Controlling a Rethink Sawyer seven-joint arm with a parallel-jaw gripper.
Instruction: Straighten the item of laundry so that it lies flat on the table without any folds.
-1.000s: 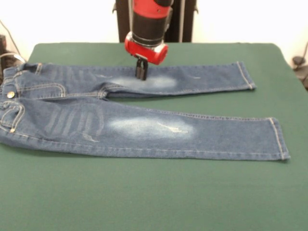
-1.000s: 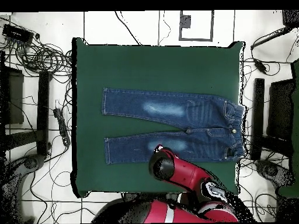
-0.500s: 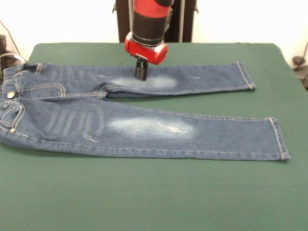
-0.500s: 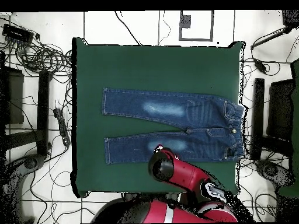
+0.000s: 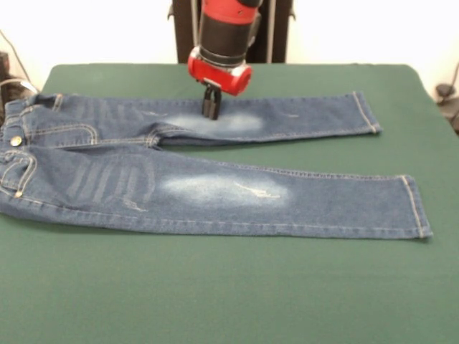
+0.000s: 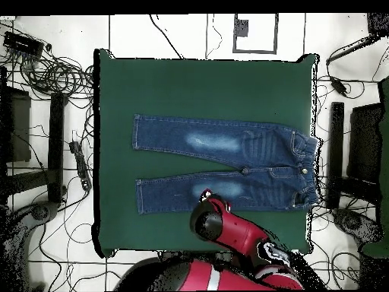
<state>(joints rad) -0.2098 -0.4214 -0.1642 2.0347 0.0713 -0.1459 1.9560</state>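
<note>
The blue denim jeans (image 5: 215, 190) lie spread on the green table (image 5: 229, 294), waistband at the left, both legs stretched to the right and slightly apart. In the overhead view the jeans (image 6: 228, 144) lie with the waistband at the right. My gripper (image 5: 211, 109) hangs from the red wrist over the faded patch of the far leg. Its dark fingers are shut close together, with no cloth seen between them, and the tips are at or just above the denim. From overhead the red arm (image 6: 220, 224) covers the gripper at the near leg's edge.
Cables and black stands (image 6: 57, 144) lie on the floor around the table. Wide green margins surround the jeans in front (image 5: 229, 287) and at the right (image 5: 423, 143).
The wrist has stayed in place over the far leg. The jeans lie as before.
</note>
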